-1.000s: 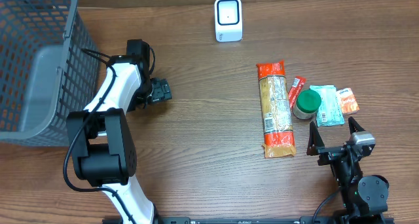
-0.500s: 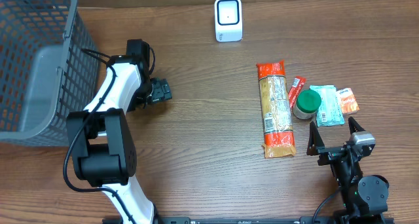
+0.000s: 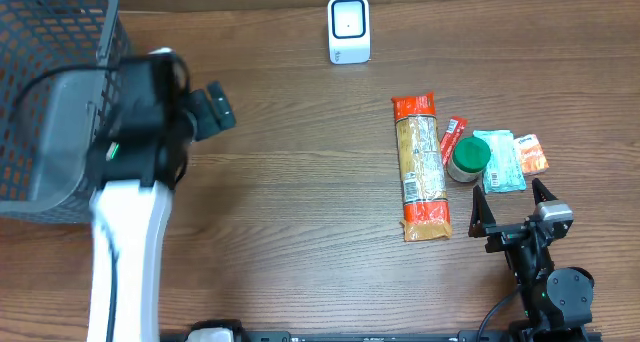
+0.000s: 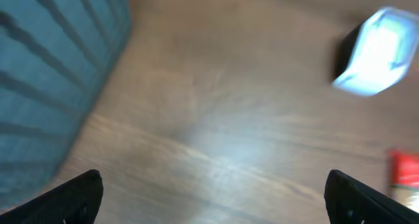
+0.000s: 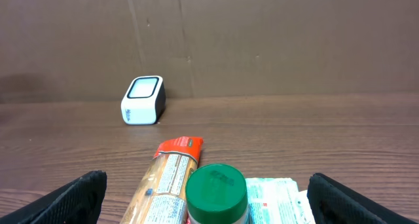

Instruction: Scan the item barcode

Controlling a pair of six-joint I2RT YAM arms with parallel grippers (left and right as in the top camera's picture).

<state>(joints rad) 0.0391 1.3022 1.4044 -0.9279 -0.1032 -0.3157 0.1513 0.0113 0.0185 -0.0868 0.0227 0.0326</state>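
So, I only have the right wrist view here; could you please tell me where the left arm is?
Observer: The left pincer hangs open and empty beside the grey basket, at the table's left end.
Operator: Thank you. Is anything beyond the teal packet, right of the green-lidded jar?
Observer: Yes, a small orange packet lies against its right edge.
Operator: And between the jar and the pasta bag?
Observer: A thin red sachet lies there.

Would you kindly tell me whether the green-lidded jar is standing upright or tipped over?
Upright. The green-lidded jar shows its round lid full-on from overhead, and the right wrist view has it on top.
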